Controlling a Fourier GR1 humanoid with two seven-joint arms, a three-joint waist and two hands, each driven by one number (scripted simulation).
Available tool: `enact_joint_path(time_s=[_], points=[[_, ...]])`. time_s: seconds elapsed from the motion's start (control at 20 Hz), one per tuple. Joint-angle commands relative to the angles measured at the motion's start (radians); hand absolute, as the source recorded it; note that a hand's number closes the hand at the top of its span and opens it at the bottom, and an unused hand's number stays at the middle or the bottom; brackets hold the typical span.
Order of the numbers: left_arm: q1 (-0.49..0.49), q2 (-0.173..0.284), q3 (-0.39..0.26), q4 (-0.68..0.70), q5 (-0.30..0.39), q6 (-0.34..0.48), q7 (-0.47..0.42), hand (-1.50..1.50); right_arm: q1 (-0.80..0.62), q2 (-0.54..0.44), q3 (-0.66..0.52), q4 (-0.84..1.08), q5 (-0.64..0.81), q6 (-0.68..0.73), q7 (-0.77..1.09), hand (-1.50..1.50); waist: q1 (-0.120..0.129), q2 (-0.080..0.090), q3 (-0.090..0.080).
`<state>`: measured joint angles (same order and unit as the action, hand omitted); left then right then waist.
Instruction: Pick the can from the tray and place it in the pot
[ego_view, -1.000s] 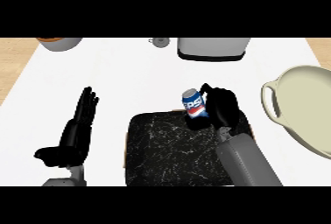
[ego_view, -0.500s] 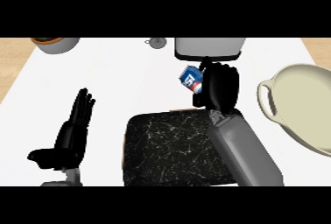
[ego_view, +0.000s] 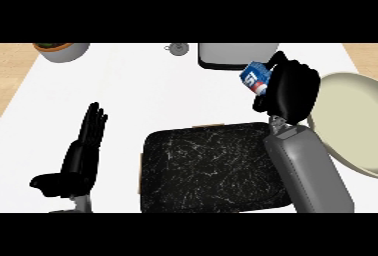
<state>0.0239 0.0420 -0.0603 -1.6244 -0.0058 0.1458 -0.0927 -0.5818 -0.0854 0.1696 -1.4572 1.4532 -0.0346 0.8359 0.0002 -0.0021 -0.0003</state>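
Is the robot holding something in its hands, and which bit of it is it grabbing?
Yes. The right hand holds the blue can by its side, fingers curled round it. The left hand holds nothing.

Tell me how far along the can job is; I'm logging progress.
Done: the can is off the black tray, held up by the right hand. In hand: it is being carried above the counter, beside the cream pot. Left: getting it over and into the pot. The left hand rests open.
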Motion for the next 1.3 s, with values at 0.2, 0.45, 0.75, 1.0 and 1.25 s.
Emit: enact_joint_path(time_s=[0.2, 0.45, 0.75, 1.0, 1.25], points=[[-0.008, -0.001, 0.007, -0.006, -0.002, 0.0, 0.013, 0.0, 0.057, -0.157, -0.189, -0.035, -0.093, -0.011, -0.094, 1.5, -0.001, 0.001, 0.001], [-0.025, -0.012, 0.02, 0.057, -0.001, -0.002, -0.04, 0.0, 0.145, -0.23, -0.274, -0.027, -0.149, -0.066, -0.182, 1.5, -0.003, 0.002, 0.0], [-0.012, -0.008, 0.0, -0.012, -0.013, -0.004, 0.006, 0.0, 0.089, -0.323, -0.401, 0.199, -0.255, -0.127, -0.329, 1.5, 0.006, 0.003, 0.001], [-0.033, -0.007, 0.026, 0.051, 0.004, -0.014, -0.014, 0.0, 0.099, -0.39, -0.481, 0.361, -0.369, -0.15, -0.481, 1.5, 0.006, 0.004, 0.001], [-0.045, -0.024, 0.013, 0.051, -0.001, -0.01, -0.02, 0.0, 0.046, -0.438, -0.528, 0.616, -0.409, -0.163, -0.576, 1.5, 0.014, 0.007, 0.001]])
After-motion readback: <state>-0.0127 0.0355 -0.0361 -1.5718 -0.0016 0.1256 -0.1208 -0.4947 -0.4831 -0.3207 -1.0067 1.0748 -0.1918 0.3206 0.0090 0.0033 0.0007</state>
